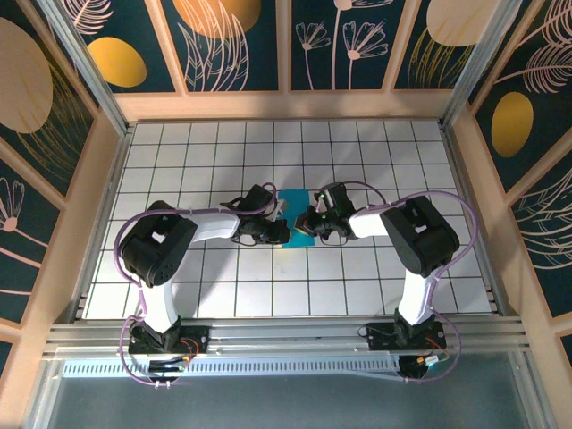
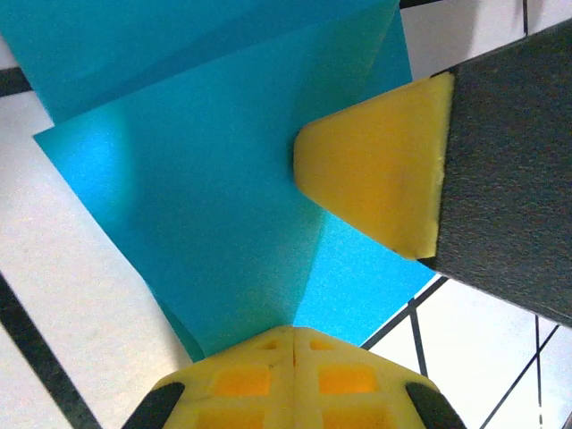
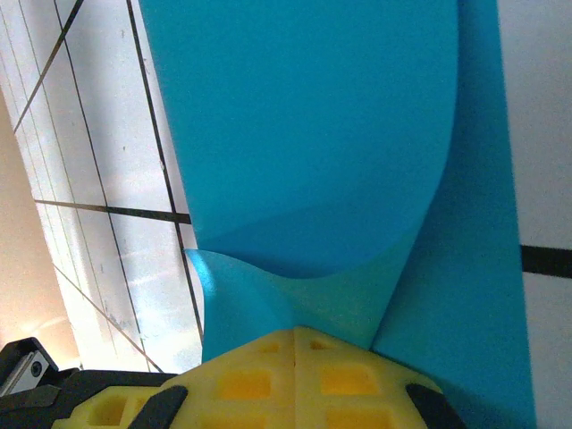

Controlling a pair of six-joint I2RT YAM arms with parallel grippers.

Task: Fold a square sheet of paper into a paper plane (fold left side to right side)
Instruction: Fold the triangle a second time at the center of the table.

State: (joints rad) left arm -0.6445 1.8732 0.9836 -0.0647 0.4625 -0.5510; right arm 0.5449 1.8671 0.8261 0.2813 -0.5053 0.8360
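Our left pincer and right pincer are both clamped on the square sheet of paper. It fans out ahead of each set of tips and bows over itself between them, partly off the tabletop. We judge the left-to-right fold half made. Next, the held edge needs carrying squarely onto the opposite edge, then pressing into a crease.

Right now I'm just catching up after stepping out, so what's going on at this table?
Two robot arms are working a blue paper sheet in the middle of the table. The left gripper is shut, pinching one edge of it. The right gripper is shut on the opposite side, where the paper bows up in a curved flap. The sheet is part-folded, no plane yet.
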